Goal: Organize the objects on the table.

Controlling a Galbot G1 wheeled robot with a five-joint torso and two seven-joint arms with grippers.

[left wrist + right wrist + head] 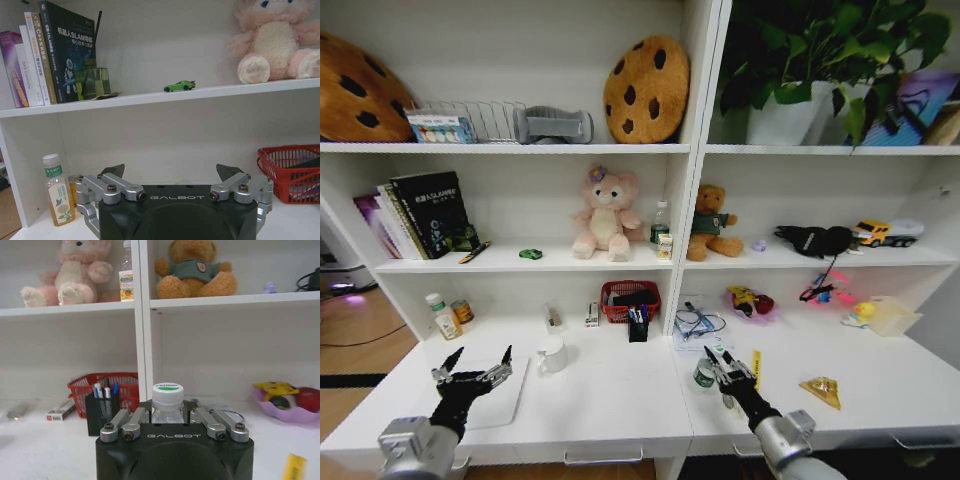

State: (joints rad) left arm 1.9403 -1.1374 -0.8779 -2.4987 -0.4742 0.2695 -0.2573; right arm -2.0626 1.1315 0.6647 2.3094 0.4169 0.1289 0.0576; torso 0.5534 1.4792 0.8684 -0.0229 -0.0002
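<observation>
On the white table [610, 405] my right gripper [715, 362] is shut on a small clear water bottle with a white cap and green label [167, 399]; its fingers fold in against the bottle's sides. My left gripper [478, 358] hangs open and empty [170, 172] over a flat closed silver laptop [505, 398] at the front left. A tiny green toy car [530, 254] sits on the middle shelf [179, 86]. Blue and black pens [638, 318] stand in a black holder [104, 410] at the back of the table.
A white mug [552, 355] stands right of the laptop. A red basket [630, 298] sits behind the pen holder, a bottle [444, 317] and a can [462, 311] at the far left. A yellow wedge [820, 389] and a yellow stick [756, 368] lie to the right.
</observation>
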